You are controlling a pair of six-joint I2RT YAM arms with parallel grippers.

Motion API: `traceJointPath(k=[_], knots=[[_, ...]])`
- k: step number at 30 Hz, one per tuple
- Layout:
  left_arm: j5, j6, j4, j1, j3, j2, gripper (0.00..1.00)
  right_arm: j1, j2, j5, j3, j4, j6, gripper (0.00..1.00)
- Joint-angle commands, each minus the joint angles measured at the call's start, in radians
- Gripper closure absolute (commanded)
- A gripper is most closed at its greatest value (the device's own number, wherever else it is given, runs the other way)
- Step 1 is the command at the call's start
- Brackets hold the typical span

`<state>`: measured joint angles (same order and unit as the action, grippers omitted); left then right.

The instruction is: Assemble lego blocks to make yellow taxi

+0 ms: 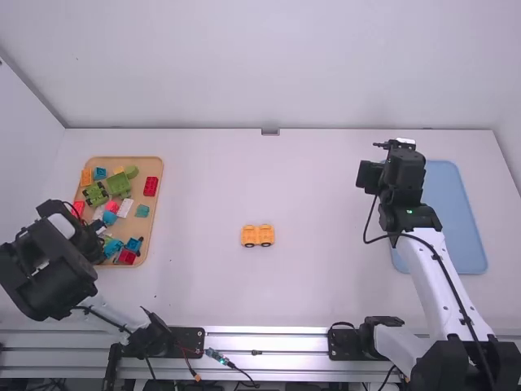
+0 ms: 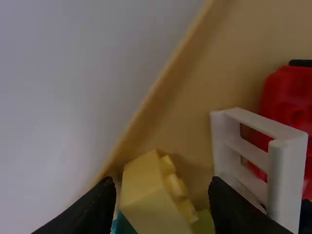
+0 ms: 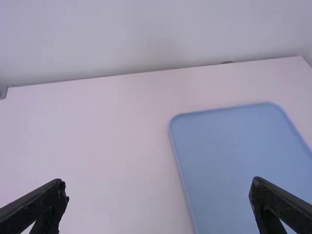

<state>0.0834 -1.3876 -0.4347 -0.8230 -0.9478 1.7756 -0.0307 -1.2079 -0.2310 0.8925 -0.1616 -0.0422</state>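
The table (image 1: pixel 195 293) carries two trays: one tan (image 1: pixel 155 236) along its left edge, one blue (image 1: pixel 444 212) along its right. Midway between is one orange wheeled piece (image 1: pixel 257 235). Visible in the tan tray are at least three red blocks (image 1: pixel 151 186), four blue blocks (image 1: pixel 99 173), three green pieces (image 1: pixel 118 185) and one teal block (image 1: pixel 142 211); the full total is hidden.

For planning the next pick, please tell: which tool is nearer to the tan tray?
The left. The left tool is over the left side of the tan tray, fingers open; the right tool is far to the right, beside the blue tray.
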Motion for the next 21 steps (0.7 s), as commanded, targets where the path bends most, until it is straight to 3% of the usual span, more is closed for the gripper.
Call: traceJointPath(k=[1, 8, 9, 10, 21], knots=[[0.012, -0.016, 0.0, -0.008, 0.018, 0.002, 0.48, -0.002, -0.002, -0.002, 0.01, 0.0, -0.002, 0.01], [0.012, -0.016, 0.022, -0.008, 0.031, 0.002, 0.5, -0.002, -0.002, -0.002, 0.01, -0.001, -0.002, 0.01], [0.011, -0.016, 0.022, -0.008, 0.031, 0.002, 0.52, -0.002, -0.002, -0.002, 0.01, -0.001, -0.002, 0.01], [0.012, -0.016, 0.018, -0.008, 0.03, 0.002, 0.6, -0.002, -0.002, -0.002, 0.01, -0.002, -0.002, 0.01], [0.012, -0.016, 0.011, -0.009, 0.03, 0.002, 0.75, -0.002, -0.002, -0.002, 0.01, -0.003, -0.002, 0.01]])
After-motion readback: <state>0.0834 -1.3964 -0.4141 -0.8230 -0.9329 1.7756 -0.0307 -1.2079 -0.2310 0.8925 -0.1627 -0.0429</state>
